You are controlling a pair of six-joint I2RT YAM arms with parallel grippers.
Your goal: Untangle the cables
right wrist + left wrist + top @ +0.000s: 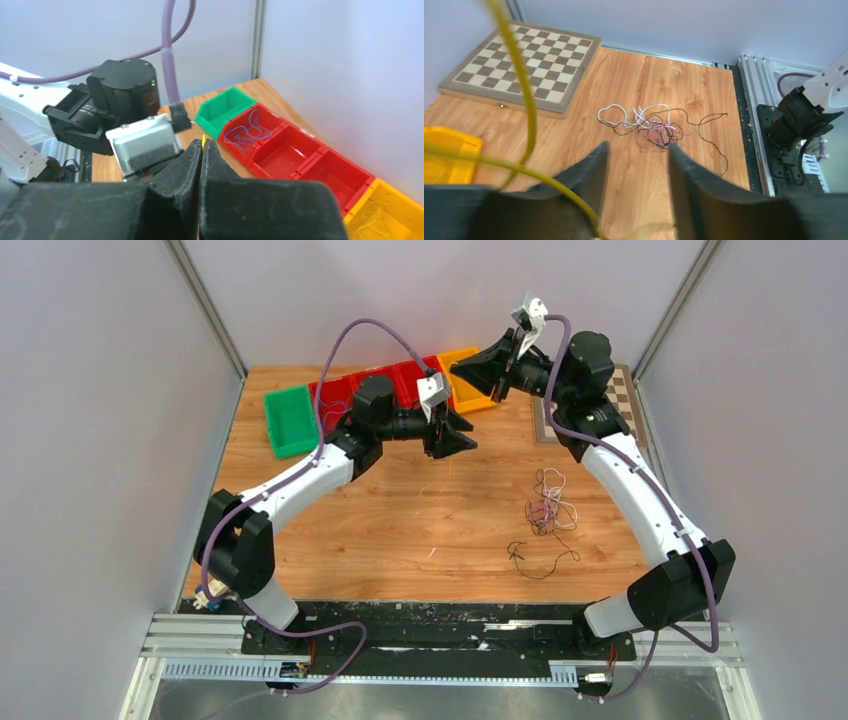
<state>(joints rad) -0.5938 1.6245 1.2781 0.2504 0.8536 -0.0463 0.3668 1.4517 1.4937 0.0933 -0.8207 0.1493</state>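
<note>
The tangle of cables [548, 505] lies on the right half of the table [400, 530], about midway between near and far: white, pink and black strands knotted together, with a black cable [540, 555] trailing out of it toward the near edge. A yellow cable [521, 85] hangs apart from that heap, slack in the air, crossing the left wrist view beside the left gripper [637, 147], whose fingers stand apart with part of it between them. The right gripper [202, 145], raised over the far middle of the table, is pressed together on the yellow cable (only a sliver shows at its tips). Further out, a row of bins [370, 390] lines the far left, and a chessboard [524, 65] sits at the far right.
</note>
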